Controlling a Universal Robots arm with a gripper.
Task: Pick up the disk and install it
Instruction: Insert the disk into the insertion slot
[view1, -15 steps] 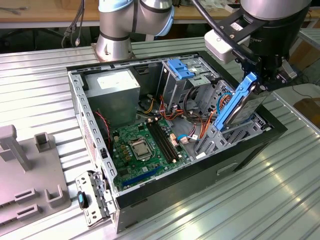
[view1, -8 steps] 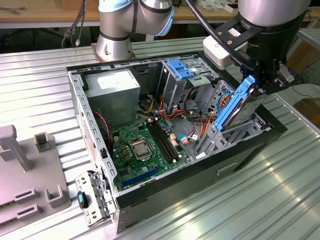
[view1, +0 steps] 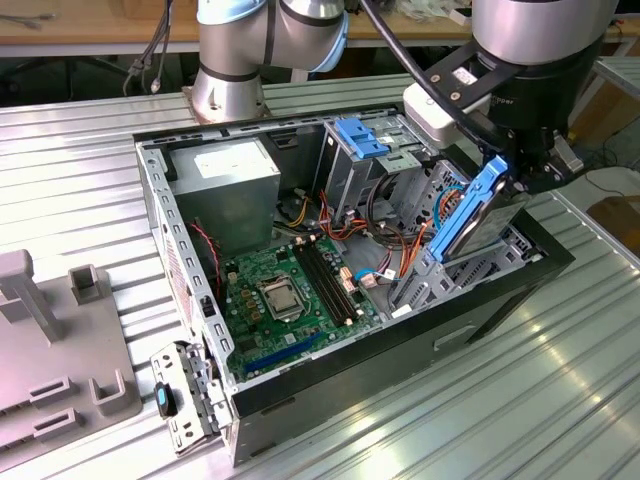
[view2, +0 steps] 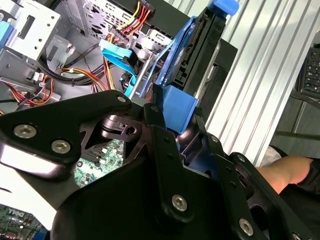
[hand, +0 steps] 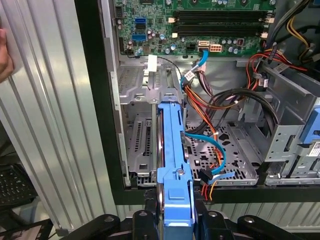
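Note:
The disk (view1: 470, 210) is a dark drive in a bright blue carrier. It stands on edge, tilted, with its lower end in the grey drive cage (view1: 478, 268) at the front corner of the open computer case (view1: 330, 372). My gripper (view1: 512, 172) is shut on the disk's upper end. In both wrist views the black fingers (hand: 142, 220) clamp the blue end of the carrier (hand: 176, 200). The disk (view2: 192, 55) runs away from the gripper (view2: 176, 107) into the cage slot (hand: 140, 135).
Inside the case lie a green motherboard (view1: 290, 290), a grey power supply (view1: 235, 175), bundled cables (hand: 210, 110) and a blue latch (view1: 362, 137) atop a second cage. A grey fixture (view1: 50, 350) sits at the exterior view's left. A person's hand (hand: 4, 50) is beside the case.

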